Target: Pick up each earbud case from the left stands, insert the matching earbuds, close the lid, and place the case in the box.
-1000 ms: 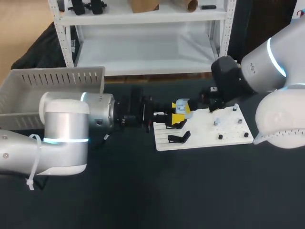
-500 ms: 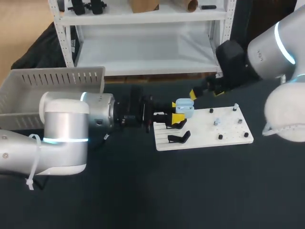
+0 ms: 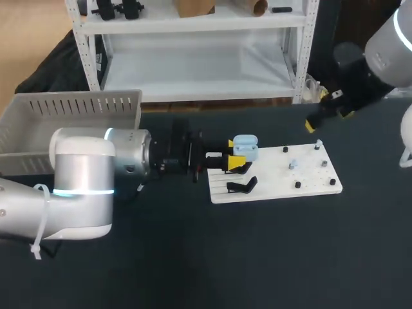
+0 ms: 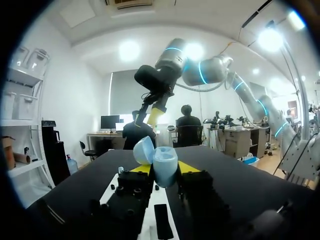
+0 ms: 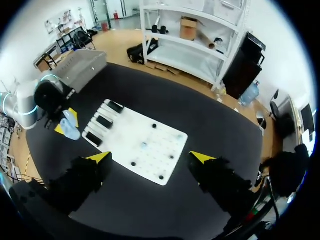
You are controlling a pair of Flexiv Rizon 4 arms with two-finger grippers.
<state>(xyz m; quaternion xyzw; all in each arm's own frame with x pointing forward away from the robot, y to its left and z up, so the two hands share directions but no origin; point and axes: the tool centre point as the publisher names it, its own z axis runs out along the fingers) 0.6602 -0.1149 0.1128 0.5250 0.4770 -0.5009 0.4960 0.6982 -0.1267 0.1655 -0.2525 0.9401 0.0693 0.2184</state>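
Your left gripper [image 3: 235,155] clamps the lid-up light-blue earbud case [image 3: 245,147], a black stand [image 3: 242,187] on the white pegged board [image 3: 312,181] just beside; your right gripper [image 5: 152,158] is spread, well apart.

A robotics lab: two grey industrial robot arms, the left arm [image 3: 84,187] and the right arm [image 3: 386,51], reach in from opposite sides of a black table [image 3: 257,257]. On it lies a white board [image 3: 309,177] studded with pegs, with a pale slotted plastic box [image 3: 71,109] at the far left.
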